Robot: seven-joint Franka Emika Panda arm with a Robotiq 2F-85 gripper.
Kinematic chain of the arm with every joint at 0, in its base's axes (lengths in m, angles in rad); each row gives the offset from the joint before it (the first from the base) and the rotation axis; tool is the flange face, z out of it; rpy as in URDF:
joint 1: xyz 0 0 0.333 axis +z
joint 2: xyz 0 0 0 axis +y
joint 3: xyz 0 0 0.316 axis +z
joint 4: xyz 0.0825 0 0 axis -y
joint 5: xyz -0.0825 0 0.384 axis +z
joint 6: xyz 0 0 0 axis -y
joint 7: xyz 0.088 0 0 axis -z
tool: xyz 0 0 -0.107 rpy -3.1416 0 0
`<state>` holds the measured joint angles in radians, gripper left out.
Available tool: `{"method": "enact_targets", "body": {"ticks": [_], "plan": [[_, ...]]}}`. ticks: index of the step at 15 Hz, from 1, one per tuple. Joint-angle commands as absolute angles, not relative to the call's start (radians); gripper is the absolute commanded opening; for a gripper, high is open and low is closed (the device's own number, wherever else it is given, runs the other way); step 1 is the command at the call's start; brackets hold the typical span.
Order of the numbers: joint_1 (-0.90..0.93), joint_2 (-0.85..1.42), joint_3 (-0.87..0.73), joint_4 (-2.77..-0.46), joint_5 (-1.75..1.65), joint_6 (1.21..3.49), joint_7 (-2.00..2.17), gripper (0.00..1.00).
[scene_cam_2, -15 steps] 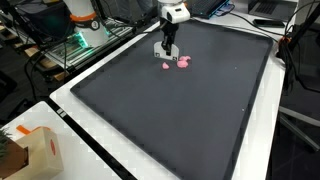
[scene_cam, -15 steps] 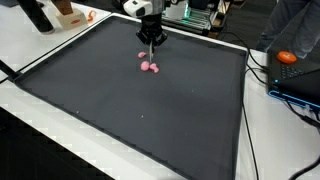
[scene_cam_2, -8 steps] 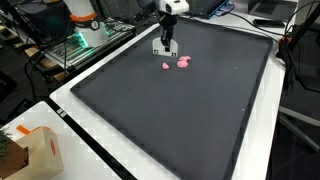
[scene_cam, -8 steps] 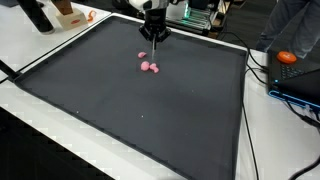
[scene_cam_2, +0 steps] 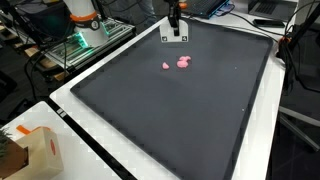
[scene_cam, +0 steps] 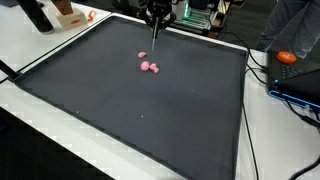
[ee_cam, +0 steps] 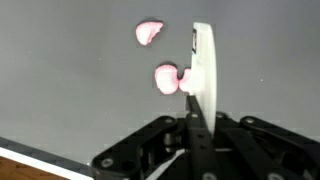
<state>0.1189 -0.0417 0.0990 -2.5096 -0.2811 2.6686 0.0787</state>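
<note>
Wrist view: gripper [ee_cam: 203,42] closed on a flat white tool, above pink pieces [ee_cam: 165,78] on black mat [ee_cam: 70,90].

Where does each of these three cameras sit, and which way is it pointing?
Exterior view: off the robot, raised, looking down across the black mat toward its far edge; only the gripper shows, at top.
Exterior view: off the robot, raised near a cardboard box, looking along the black mat; the gripper and the arm's white base show.
Wrist view: on the wrist, looking down past the gripper at the black mat.
Shared: all three catch the pink pieces.
</note>
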Motion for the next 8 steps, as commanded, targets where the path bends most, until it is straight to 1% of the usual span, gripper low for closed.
{"method": "enact_targets", "body": {"ticks": [1,5,6,8], "plan": [[0.118,-0.067,0.131,-2.460,-0.352,2.607,0.168,0.01],[0.130,-0.032,0.167,-2.356,-0.395,2.555,0.192,0.01],[0.122,-0.056,0.156,-2.398,-0.354,2.585,0.162,0.04],[0.128,-0.048,0.164,-2.369,-0.359,2.576,0.163,0.04]]}}
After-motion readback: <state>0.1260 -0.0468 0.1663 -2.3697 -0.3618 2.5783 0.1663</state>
